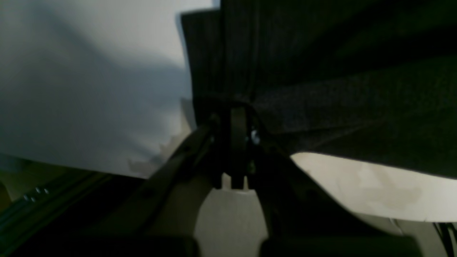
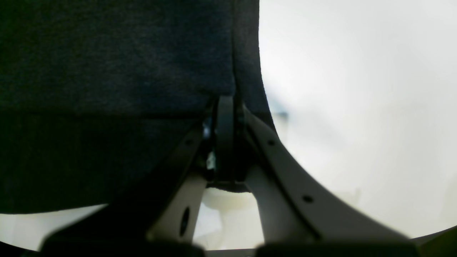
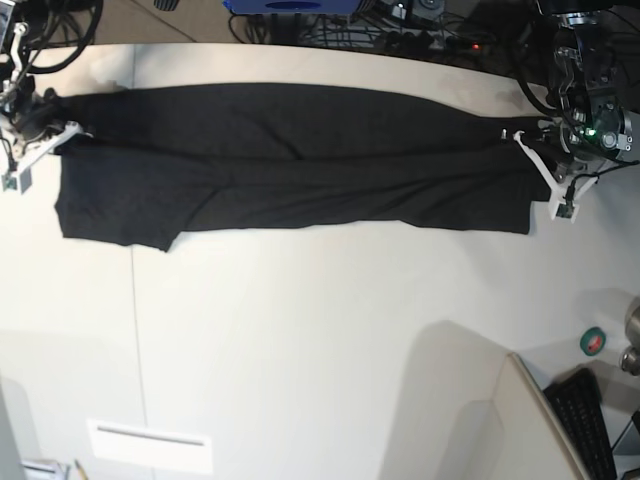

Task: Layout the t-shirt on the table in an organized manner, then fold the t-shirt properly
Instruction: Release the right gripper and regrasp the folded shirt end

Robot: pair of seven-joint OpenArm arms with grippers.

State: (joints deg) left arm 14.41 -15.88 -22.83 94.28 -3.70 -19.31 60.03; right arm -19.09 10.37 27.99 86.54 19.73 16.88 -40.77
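The black t-shirt lies stretched wide across the far part of the off-white table, plain side up, with no print showing. My left gripper, on the base view's right, is shut on the shirt's right edge. In the left wrist view the gripper pinches the black cloth. My right gripper, on the base view's left, is shut on the shirt's left edge. In the right wrist view the gripper clamps the cloth well above the table.
A thin dark seam runs down the table's left part. A small white rectangular plate lies near the front left. A green tape roll and a keyboard sit at the front right. Cables crowd the far edge.
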